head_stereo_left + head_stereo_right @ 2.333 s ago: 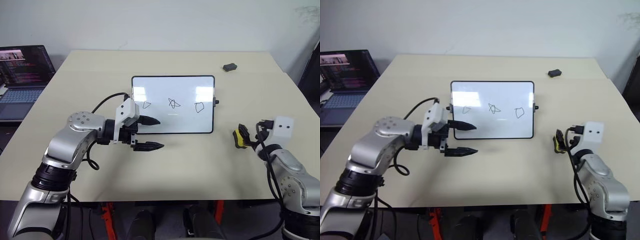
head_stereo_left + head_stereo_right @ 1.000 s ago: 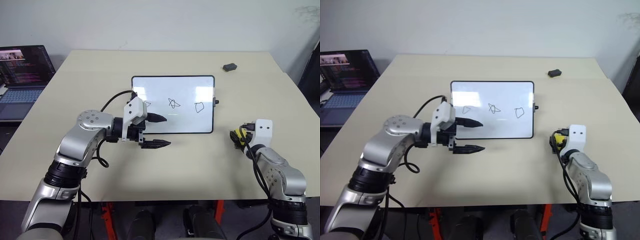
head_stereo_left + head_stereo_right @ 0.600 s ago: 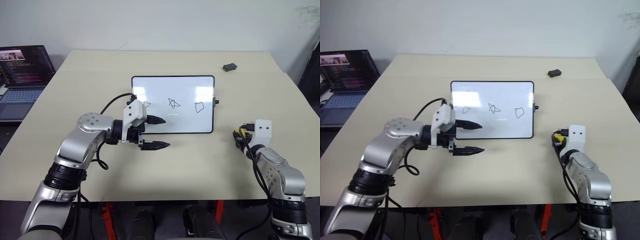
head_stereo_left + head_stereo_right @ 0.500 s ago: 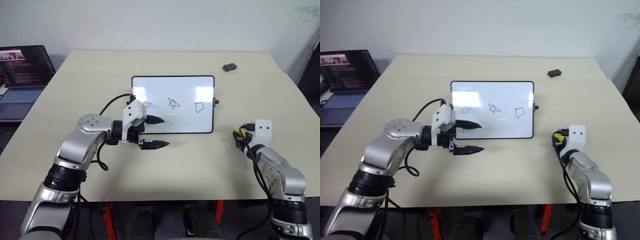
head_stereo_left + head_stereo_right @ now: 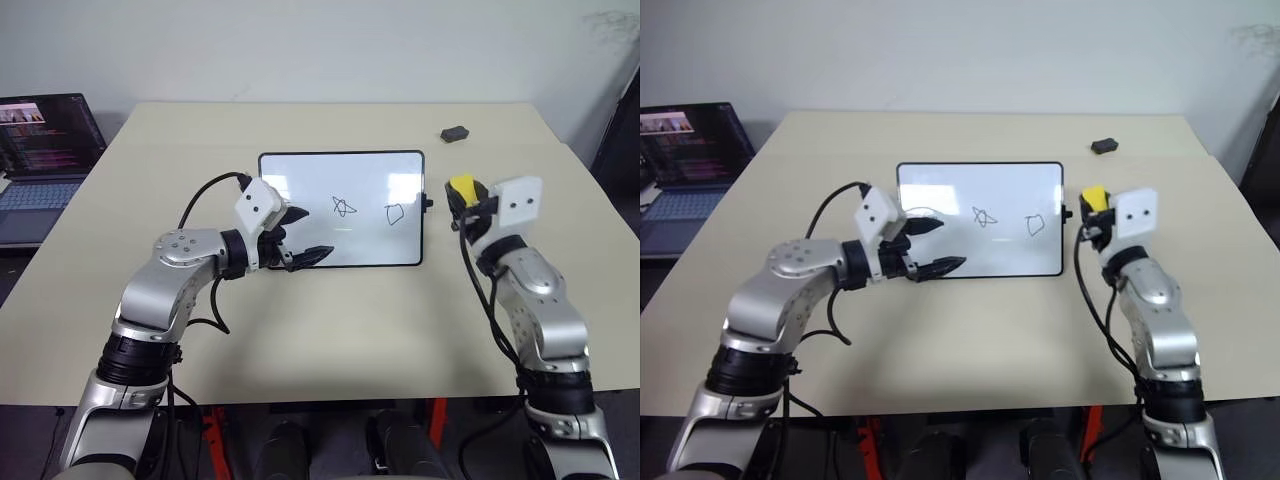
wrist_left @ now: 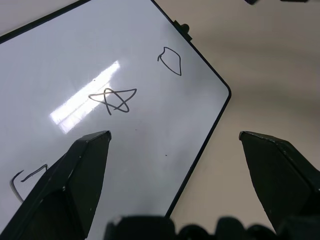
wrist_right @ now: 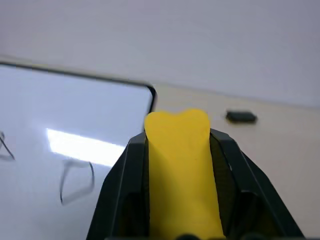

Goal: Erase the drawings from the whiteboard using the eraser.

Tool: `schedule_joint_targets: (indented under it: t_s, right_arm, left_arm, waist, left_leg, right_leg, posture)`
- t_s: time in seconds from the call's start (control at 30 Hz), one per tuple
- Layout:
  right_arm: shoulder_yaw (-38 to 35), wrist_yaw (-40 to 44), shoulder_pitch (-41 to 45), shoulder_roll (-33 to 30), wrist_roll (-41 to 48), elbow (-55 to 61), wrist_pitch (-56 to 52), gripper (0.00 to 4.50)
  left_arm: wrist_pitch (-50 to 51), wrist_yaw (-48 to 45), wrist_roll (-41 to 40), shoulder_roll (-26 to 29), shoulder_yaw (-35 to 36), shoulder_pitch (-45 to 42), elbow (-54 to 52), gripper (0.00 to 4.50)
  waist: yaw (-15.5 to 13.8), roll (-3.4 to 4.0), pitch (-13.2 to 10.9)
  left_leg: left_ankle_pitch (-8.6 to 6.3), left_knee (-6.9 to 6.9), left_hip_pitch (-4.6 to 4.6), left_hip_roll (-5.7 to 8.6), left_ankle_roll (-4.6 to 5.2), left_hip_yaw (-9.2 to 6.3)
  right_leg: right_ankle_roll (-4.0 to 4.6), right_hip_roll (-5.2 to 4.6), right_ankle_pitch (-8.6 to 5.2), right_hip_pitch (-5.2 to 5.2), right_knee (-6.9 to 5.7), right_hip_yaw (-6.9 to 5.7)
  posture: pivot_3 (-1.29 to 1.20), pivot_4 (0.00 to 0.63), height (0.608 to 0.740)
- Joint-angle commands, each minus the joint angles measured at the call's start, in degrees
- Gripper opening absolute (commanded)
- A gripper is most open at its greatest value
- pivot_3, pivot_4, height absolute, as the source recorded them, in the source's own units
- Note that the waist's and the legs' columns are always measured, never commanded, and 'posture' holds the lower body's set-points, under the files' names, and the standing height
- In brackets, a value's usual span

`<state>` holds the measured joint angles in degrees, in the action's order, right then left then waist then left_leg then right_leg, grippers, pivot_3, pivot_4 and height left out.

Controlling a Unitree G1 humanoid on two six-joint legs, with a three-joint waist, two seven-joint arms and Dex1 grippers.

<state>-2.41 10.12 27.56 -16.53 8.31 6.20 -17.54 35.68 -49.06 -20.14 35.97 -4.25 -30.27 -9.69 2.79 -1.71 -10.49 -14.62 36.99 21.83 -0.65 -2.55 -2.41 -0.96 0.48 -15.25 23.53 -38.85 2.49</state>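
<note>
The whiteboard [image 5: 345, 243] stands tilted back at the middle of the table. A star-like drawing [image 5: 344, 207] sits at its centre and a loop drawing [image 5: 394, 213] to the right of it. In the left wrist view part of a third drawing [image 6: 22, 177] shows at the board's other end. My left gripper [image 5: 316, 232] hovers open over the board's near left part with nothing between its fingers. My right gripper [image 5: 462, 196] is raised just off the board's right edge, shut on the yellow eraser [image 7: 182, 170], which sticks out past the fingertips.
A small dark grey object [image 5: 454, 132] lies at the table's far right. An open laptop [image 5: 42, 150] stands on a lower surface to the left. Bare beige tabletop [image 5: 340, 320] stretches in front of the board.
My right gripper closed on the eraser at the table's right and lifted it up and leftward to the board's right edge. My left gripper turned and edged further over the board.
</note>
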Motion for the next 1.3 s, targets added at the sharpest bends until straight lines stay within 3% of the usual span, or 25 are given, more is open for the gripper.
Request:
schedule_joint_targets:
  t_s: [0.03, 0.3, 0.53, 0.93, 1.1, 1.3]
  right_arm:
    - [1.9, 1.0, 6.0, 1.0, -2.9, -7.9, 7.1, 1.24]
    - [4.0, 1.4, 13.7, 3.3, -7.1, -29.8, 19.9, 1.24]
    - [7.8, 2.7, 9.2, 3.5, -12.1, -40.6, 26.6, 1.24]
    - [14.0, 8.0, 1.9, 3.8, -16.2, -35.6, 26.9, 1.24]
    - [13.2, 9.8, 2.5, 3.3, -14.8, -29.0, 28.3, 1.24]
    - [10.7, 13.4, 4.2, 3.8, -9.4, -16.8, 26.1, 1.24]
  left_arm:
    - [0.5, -1.9, -1.0, 1.7, 0.8, -0.2, -2.0, 4.5]
    - [-0.1, -3.1, -0.3, 3.1, 0.8, -0.9, -1.2, 4.5]
    - [-0.2, -3.4, -0.2, 3.7, 1.0, -1.4, -1.2, 4.5]
    - [-1.0, -2.8, 0.5, 3.9, 1.1, -0.9, -0.2, 4.5]
    - [-1.5, -2.7, 0.9, 4.0, 1.4, -0.6, 0.5, 4.5]
    - [-1.7, -2.4, 1.1, 4.2, 2.0, 0.3, 0.5, 4.5]
  waist:
    - [0.0, 0.0, 0.0]
    - [-0.1, 0.0, 0.0]
    - [0.2, -0.11, 0.1]
    - [1.4, -0.35, 0.2]
    - [1.7, -0.34, 0.2]
    - [1.5, -0.29, 0.2]
  left_leg:
    - [0.0, 0.0, 0.0, 0.0, 0.0, 0.0]
    - [-0.01, -0.01, 0.08, 0.05, 0.0, -0.03]
    - [0.0, 0.01, -0.08, 0.03, 0.0, -0.02]
    - [0.0, -0.02, -1.57, -0.08, 0.01, -0.07]
    - [0.0, -0.05, -1.43, -0.08, 0.0, -0.1]
    - [0.0, -0.01, -0.12, -0.09, -0.02, -0.33]
  right_leg:
    - [0.14, 0.0, 0.08, 0.0, 0.01, 0.0]
    - [0.21, -0.09, 0.12, 0.02, 0.05, -0.04]
    - [0.22, -0.09, 0.13, -0.07, -0.05, -0.02]
    - [0.06, -0.04, -0.02, -1.35, -0.07, 0.21]
    - [0.08, 0.03, -0.03, -1.23, -0.05, 0.2]
    - [0.29, -0.09, 0.1, -0.02, -0.1, 0.07]
  posture:
    - [0.0, 0.15, 0.74]
    - [0.0, 0.15, 0.74]
    - [0.0, 0.15, 0.74]
    - [0.0, 0.15, 0.74]
    - [0.0, 0.15, 0.74]
    - [0.0, 0.15, 0.74]
